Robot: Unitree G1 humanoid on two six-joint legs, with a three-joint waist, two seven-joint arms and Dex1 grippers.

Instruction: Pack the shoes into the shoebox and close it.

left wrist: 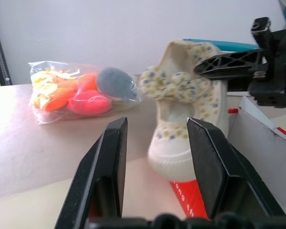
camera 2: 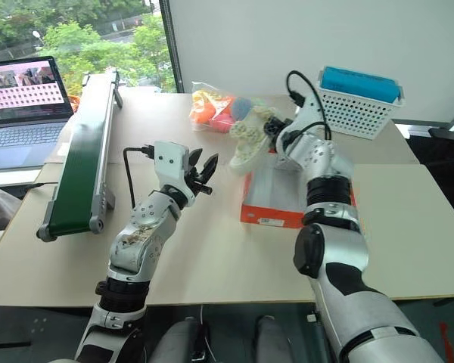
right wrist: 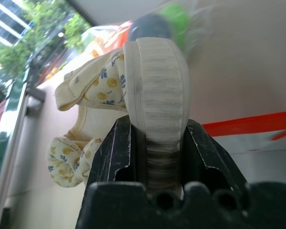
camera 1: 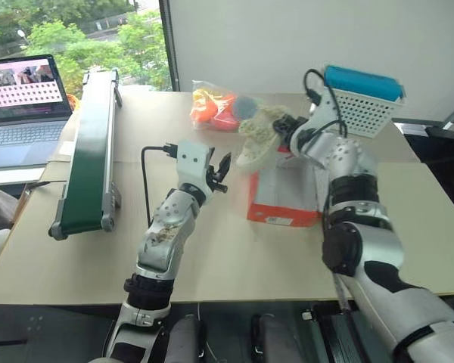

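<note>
Cream floral shoe (right wrist: 155, 95) is clamped by its sole between the right gripper (right wrist: 157, 143) fingers for carrying to the orange shoebox (camera 1: 284, 198), while the left gripper (left wrist: 157, 157) stands open and empty.

One shoe (camera 1: 257, 136), one orange shoebox (camera 1: 284, 198), one bag of toys (camera 1: 221, 108), one white basket (camera 1: 363, 102), one conveyor belt (camera 1: 87, 147), on one surface (camera 1: 234, 257), one laptop on another.

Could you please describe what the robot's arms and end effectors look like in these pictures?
Both arms are silver-white shells with black joints. The left end effector has two black fingers on a white block, with a black cable looping from it. The right end effector also has black fingers, and black cables arch over its wrist.
</note>
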